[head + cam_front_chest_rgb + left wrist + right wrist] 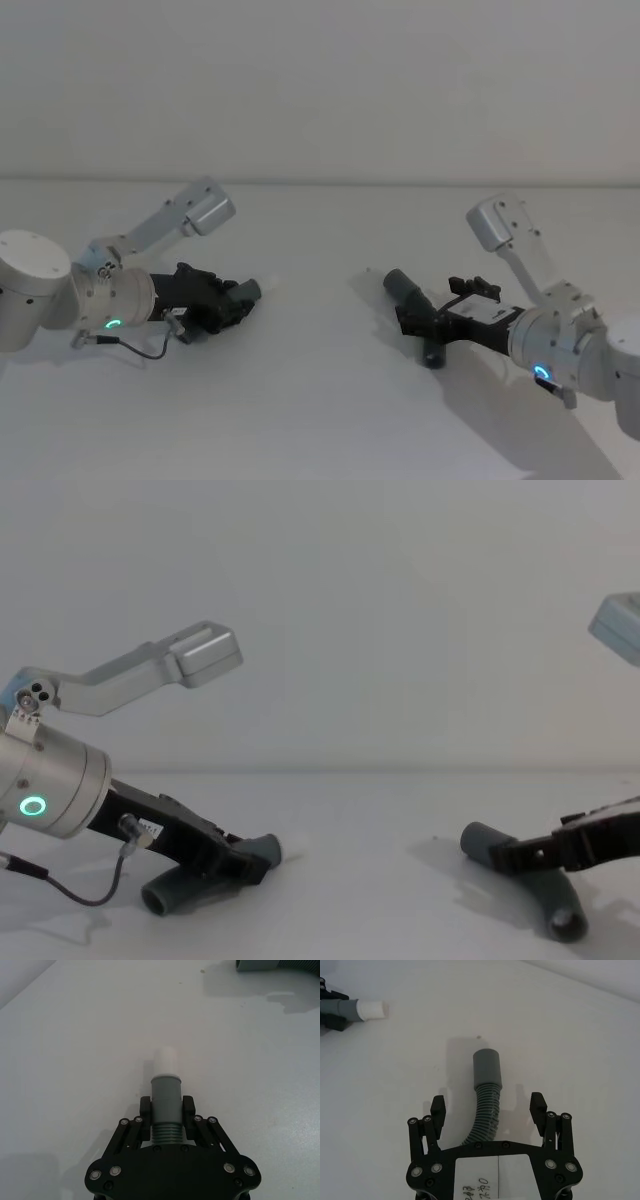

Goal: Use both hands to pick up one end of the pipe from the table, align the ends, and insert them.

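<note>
Two dark grey ribbed pipe pieces lie on the white table point(320, 400). My left gripper point(166, 1105) is shut on the left pipe piece point(170, 892) where its ribs meet the smooth grey cuff point(165, 1091); the narrow white tip point(165, 1062) sticks out forward, low over the table. In the head view this left gripper point(225, 300) sits at the left. My right gripper point(488, 1105) is open, its fingers point(538, 1107) standing either side of the right pipe piece point(485, 1117) without touching it. That piece's plain grey cuff point(486, 1067) points toward the left piece.
Bare table lies between the two cuffs point(400, 283), about a hand's width apart. A black cable point(140, 350) loops down from the left wrist near the table. A white wall point(320, 90) rises behind the table's far edge.
</note>
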### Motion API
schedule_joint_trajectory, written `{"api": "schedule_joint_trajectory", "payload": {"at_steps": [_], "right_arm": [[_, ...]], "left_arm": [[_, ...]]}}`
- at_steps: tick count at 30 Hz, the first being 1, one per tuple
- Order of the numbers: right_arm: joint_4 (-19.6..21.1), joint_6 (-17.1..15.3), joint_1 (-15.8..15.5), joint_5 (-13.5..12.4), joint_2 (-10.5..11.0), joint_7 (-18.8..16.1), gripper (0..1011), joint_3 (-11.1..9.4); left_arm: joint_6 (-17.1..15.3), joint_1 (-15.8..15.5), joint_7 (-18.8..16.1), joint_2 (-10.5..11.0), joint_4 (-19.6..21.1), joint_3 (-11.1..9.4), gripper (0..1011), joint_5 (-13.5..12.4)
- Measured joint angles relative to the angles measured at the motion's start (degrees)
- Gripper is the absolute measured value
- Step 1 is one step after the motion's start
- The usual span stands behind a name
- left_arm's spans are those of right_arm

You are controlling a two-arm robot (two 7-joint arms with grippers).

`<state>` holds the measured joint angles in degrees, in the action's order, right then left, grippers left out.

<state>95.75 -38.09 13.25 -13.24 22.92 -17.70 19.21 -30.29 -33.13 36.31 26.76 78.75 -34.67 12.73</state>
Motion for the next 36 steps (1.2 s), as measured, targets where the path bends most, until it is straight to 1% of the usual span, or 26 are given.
{"api": "schedule_joint_trajectory", "payload": {"at_steps": [13, 33, 36], "right_arm": [[-0.8, -1.9, -0.1, 0.4, -1.1, 0.1, 1001, -0.3], [-1.4, -3.5, 0.0, 1.3, -2.1, 0.5, 1001, -0.6], [-1.5, -3.6, 0.0, 1.4, -2.2, 0.5, 964, -0.6]], "left_arm": [[0.0, 0.0, 0.0, 0.0, 0.0, 0.0, 364, 0.0], [0.0, 0.0, 0.0, 0.0, 0.0, 0.0, 364, 0.0], [0.0, 0.0, 0.0, 0.0, 0.0, 0.0, 364, 0.0]]}}
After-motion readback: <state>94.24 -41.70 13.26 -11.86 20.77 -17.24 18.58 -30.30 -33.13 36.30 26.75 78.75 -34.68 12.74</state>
